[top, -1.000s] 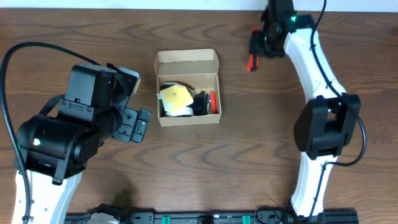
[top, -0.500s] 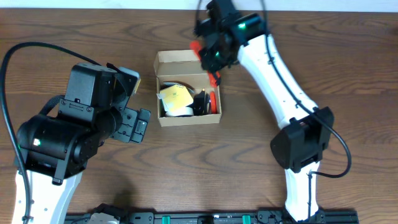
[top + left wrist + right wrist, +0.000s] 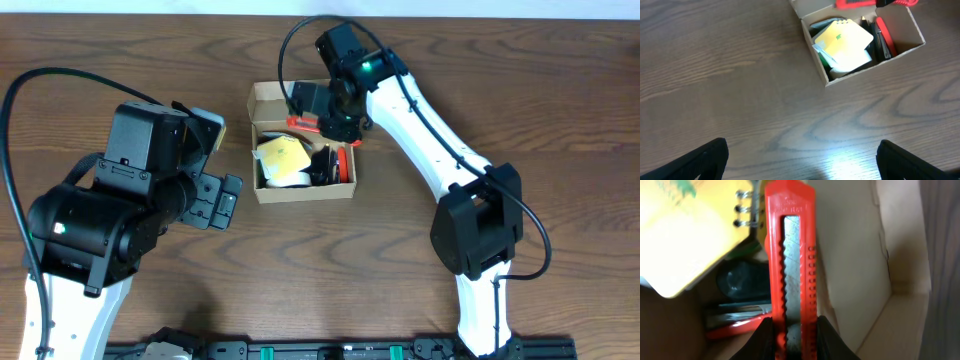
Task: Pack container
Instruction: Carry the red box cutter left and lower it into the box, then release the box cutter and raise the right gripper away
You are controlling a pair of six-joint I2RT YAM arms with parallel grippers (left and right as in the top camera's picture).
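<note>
The container (image 3: 300,192) is a small tan cardboard box with its flap lid open at the back, in the middle of the table. It holds a yellow spiral notepad (image 3: 283,152), dark items and a red tool (image 3: 342,162). My right gripper (image 3: 322,122) is shut on a red box cutter (image 3: 790,255) and holds it over the box's back part. The left wrist view shows the box (image 3: 910,25), the notepad (image 3: 845,40) and the cutter (image 3: 855,3) at the top. My left gripper (image 3: 800,160) is open and empty, over bare table left of the box.
The wooden table (image 3: 400,280) surrounds the box. The big left arm (image 3: 110,210) stands at the left, the white right arm (image 3: 440,140) reaches in from the right.
My right arm has swung from the far right back of the table to over the box, carrying the red box cutter. The left arm has not moved.
</note>
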